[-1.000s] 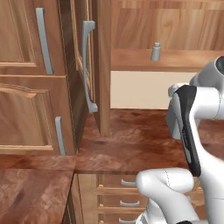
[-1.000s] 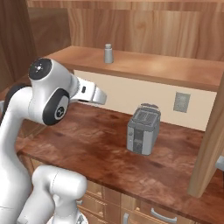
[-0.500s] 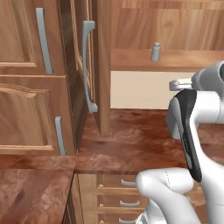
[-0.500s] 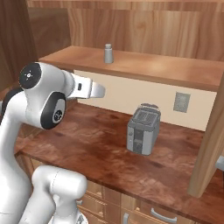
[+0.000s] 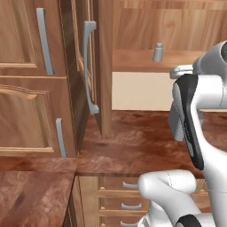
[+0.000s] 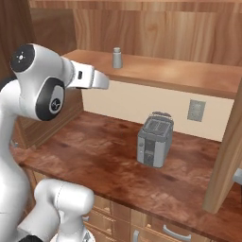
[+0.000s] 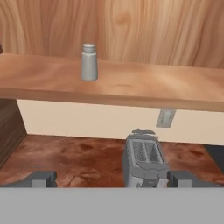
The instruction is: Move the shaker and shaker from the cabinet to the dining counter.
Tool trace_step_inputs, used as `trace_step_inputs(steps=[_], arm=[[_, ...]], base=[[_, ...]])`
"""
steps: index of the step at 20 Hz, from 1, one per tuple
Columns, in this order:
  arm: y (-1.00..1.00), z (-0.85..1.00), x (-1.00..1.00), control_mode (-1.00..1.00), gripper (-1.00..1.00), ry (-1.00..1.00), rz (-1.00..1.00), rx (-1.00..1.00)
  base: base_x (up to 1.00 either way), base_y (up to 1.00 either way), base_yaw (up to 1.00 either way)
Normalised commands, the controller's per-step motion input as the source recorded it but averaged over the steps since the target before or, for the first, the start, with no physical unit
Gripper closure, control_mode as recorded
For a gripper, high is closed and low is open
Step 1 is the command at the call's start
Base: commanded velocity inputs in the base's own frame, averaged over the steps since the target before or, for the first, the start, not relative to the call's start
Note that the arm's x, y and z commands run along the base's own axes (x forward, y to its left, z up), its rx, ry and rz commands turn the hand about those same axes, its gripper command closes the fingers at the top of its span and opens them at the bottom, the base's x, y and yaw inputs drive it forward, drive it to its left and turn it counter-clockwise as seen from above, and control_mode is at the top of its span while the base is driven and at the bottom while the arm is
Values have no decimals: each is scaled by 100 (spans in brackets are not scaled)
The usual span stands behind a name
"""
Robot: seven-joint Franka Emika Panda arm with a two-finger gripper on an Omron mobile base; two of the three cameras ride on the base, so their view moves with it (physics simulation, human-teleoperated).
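One small light-grey shaker (image 7: 89,62) stands upright on the wooden shelf (image 7: 140,87) of the open cabinet. It also shows at the shelf's left part (image 6: 116,57) and to the right of the open door (image 5: 157,52). My gripper (image 7: 111,179) is open, its dark fingertips (image 7: 41,178) far apart with nothing between them. It hangs in front of the shelf, below shelf height and well short of the shaker. My white hand (image 6: 90,78) points toward the cabinet, left of and lower than the shaker. The dining counter is out of view.
A grey toaster (image 6: 154,140) stands on the reddish-brown worktop (image 6: 90,156) under the shelf, straight ahead of the hand. A wall outlet (image 6: 195,109) sits behind it. An open cabinet door (image 5: 99,66) juts out at left, another door (image 6: 227,151) at right. Drawers (image 5: 128,195) lie below.
My arm has lifted the hand higher and closer to the shelf's level. The shaker and toaster have not moved, and the jaws stay open.
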Motion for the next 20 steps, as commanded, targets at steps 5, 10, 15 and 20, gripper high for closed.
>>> trace_step_inputs(steps=[5, 10, 15, 20], arm=[[11, 24, 17, -100, -100, -11, 4, 2], [10, 15, 34, -100, -100, -5, 1, 4], [17, 16, 33, -100, -100, 0, 0, 8], [7, 1, 38, -100, -100, 0, 0, 9]], base=[[0, 0, 0], [0, 0, 0], [0, 0, 0], [0, 0, 0]])
